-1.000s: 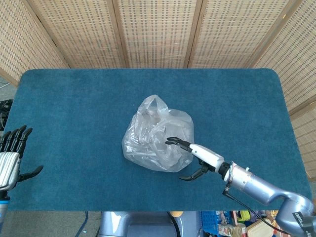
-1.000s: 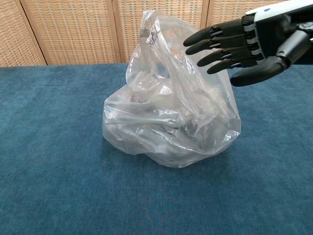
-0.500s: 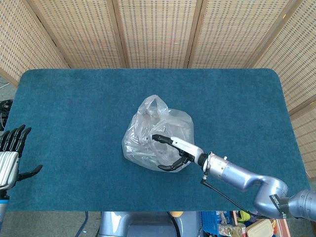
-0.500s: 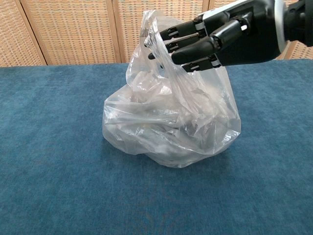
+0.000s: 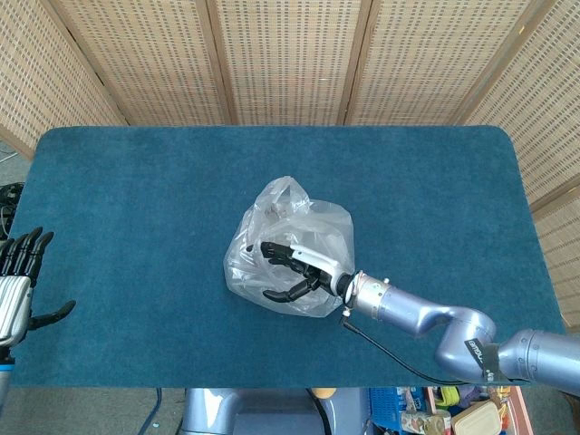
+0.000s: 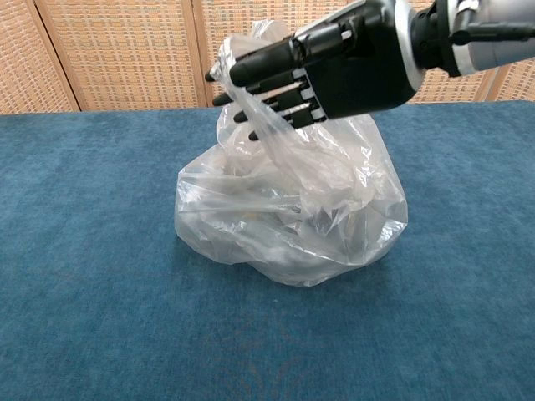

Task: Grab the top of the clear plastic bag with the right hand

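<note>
Head view: set high, looking steeply down, taking in the whole blue tabletop (image 5: pixel 136 181) with wicker screens (image 5: pixel 290 59) beyond its far edge. Chest view: set low near tabletop height, facing level toward the screens, close in. Shared: clear plastic bag (image 5: pixel 304 231) at centre, right hand (image 6: pixel 334 71), surrounding tabletop.

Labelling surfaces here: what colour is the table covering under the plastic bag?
Dark teal blue table covering, plain and unpatterned; it shows best in the head view.

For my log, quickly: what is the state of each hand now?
Left hand: open, holding nothing.
Right hand: fingers spread at the clear plastic bag top, not closed on it.
</note>
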